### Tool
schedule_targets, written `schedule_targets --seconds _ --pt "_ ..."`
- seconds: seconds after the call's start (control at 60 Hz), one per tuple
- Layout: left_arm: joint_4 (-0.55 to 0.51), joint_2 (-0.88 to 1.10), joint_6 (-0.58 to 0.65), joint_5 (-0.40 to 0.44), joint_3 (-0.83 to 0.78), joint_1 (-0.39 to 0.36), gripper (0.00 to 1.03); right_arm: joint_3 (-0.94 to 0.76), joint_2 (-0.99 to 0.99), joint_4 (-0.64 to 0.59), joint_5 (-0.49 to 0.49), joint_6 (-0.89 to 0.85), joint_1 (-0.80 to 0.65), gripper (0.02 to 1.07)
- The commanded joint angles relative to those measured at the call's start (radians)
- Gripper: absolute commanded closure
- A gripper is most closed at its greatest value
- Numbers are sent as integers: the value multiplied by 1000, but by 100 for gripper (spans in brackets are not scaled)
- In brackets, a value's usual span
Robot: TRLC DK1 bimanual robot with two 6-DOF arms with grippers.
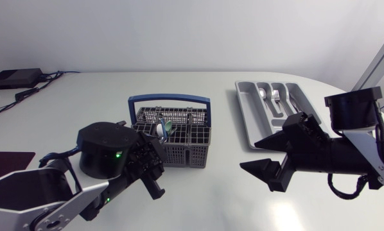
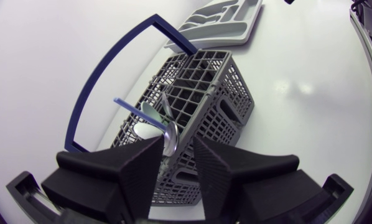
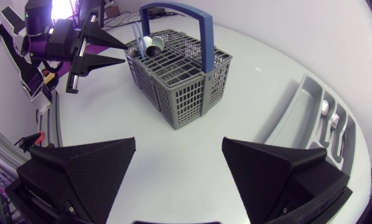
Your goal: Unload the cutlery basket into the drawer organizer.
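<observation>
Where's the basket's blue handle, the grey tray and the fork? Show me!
Basket handle (image 1: 169, 99): head view, on its blue top bar.
Drawer organizer (image 1: 244, 115): head view, on its long outer wall.
Fork (image 1: 275, 95): head view, on its pronged end, inside the organizer.

Head view looking down on table (image 1: 198, 196), left wrist close over basket (image 2: 201, 93), right wrist farther off, basket in all
</observation>
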Motion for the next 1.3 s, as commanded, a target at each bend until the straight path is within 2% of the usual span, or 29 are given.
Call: schedule_targets --seconds 0.0,0.683,0.883,1.017,1.067,1.283 --pt "18 27 19 -13 -5 10 76 -28 13 9 -11 -20 -12 7" --pt "38 59 6 -13 19 23 85 -45 11 15 -25 -26 -27 7" --pt "-34 -36 10 -8 38 24 85 -45 14 18 -25 -29 -29 7" --pt "-136 -119 4 29 79 38 85 -43 20 19 -25 -29 -29 7" --pt "-183 -151 -4 64 104 56 85 -40 22 21 -25 -31 -27 7" --pt "-275 -183 -48 213 162 153 84 -40 30 22 -25 -29 -26 7"
